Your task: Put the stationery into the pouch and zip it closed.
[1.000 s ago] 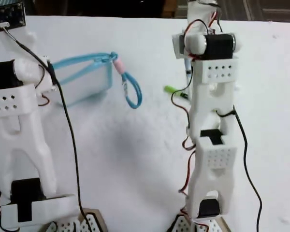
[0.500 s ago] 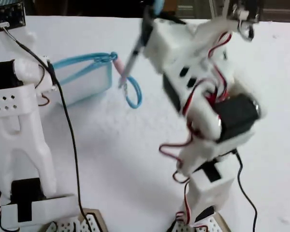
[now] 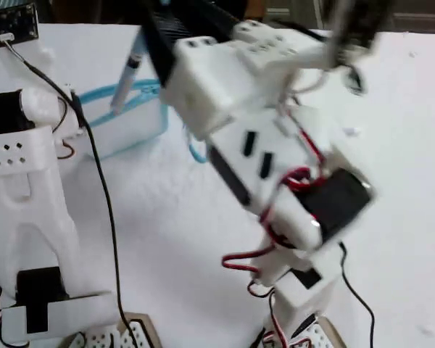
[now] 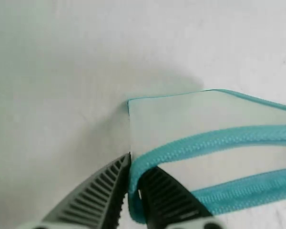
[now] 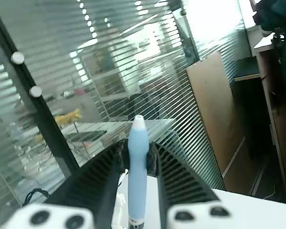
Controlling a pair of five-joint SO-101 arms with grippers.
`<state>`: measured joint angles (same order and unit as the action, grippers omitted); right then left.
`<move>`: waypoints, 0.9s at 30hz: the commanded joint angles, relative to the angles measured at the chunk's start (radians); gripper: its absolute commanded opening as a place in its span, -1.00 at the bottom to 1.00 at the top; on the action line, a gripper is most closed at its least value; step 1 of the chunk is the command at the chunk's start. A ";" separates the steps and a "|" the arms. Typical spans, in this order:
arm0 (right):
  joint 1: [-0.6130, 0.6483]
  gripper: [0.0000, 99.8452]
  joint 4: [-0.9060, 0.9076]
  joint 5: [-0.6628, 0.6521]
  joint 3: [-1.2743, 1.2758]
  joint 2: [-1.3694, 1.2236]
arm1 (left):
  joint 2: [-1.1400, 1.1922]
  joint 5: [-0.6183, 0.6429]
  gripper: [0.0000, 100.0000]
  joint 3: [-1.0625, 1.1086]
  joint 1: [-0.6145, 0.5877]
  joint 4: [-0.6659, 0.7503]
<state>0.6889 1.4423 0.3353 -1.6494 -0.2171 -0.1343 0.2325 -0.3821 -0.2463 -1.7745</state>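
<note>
A clear pouch (image 3: 123,119) with a turquoise zipper lies on the white table at the back left. My left gripper (image 4: 133,191) is shut on the pouch's zipper edge (image 4: 190,145) at one corner. The right arm stretches across the high view, raised above the table. Its gripper (image 5: 138,157) is shut on a light blue pen (image 5: 137,171), which points upward between the fingers in the right wrist view. In the high view the pen (image 3: 128,81) hangs tip-down just above the pouch's open mouth.
The left arm's white body (image 3: 29,188) and its black cable (image 3: 105,210) fill the near left. A blue wrist loop (image 3: 196,152) of the pouch peeks out under the right arm. The table's right side is bare white surface.
The right arm has lifted a pen from the table's middle and swung it leftward, from beside the pouch's loop to above the pouch mouth. The left arm and pouch stayed put.
</note>
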 commanded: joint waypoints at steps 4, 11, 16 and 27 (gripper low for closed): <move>0.084 -0.96 -0.048 -0.155 -0.020 -0.010 | -0.013 -0.002 -0.95 -0.035 0.001 0.005; 0.084 -0.96 -0.053 -0.244 -0.025 -0.005 | -0.013 -0.002 -0.95 -0.035 0.001 0.005; 0.088 -0.96 -0.053 -0.282 -0.026 -0.001 | -0.013 -0.002 -0.95 -0.035 0.001 0.008; 0.105 -0.97 0.331 -0.278 -0.009 0.170 | -0.013 -0.002 -0.95 -0.035 0.001 0.009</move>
<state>0.8393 1.7384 0.0575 -1.6556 -0.1235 -0.1343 0.2325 -0.3821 -0.2463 -1.7745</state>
